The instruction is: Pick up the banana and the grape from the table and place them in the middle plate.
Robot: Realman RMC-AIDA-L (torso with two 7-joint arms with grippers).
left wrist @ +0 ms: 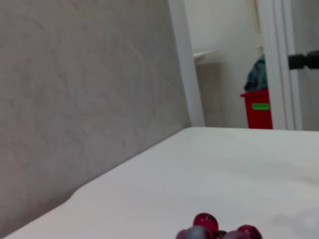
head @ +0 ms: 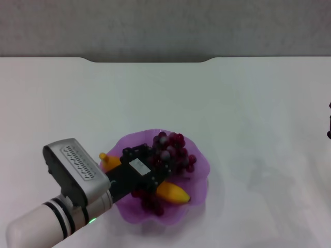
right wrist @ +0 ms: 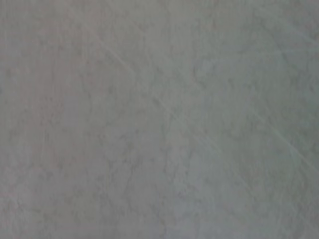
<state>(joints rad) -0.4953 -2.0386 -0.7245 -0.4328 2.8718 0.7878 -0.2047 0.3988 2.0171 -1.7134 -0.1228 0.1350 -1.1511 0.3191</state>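
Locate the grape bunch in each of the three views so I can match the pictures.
Head view: the grape lies in the middle plate, partly under the left gripper, beside the banana.
Left wrist view: only a few grapes show at the picture's edge.
Right wrist view: not in it.
Shared landmark: the table, also in the left wrist view.

Head view: even, diffuse overhead light is washing the table (head: pixel 248 103) to near-white; the far half is verging on overexposed. Soft shadow is sitting under the middle plate (head: pixel 199 170) at lower centre. The arm casing at lower left is showing a mild sheen. Left wrist view: grapes (left wrist: pixel 205 221) at the bottom edge are blurring out of focus; the bright doorway at upper right is glaring. Right wrist view: flat, grey, dim, featureless.
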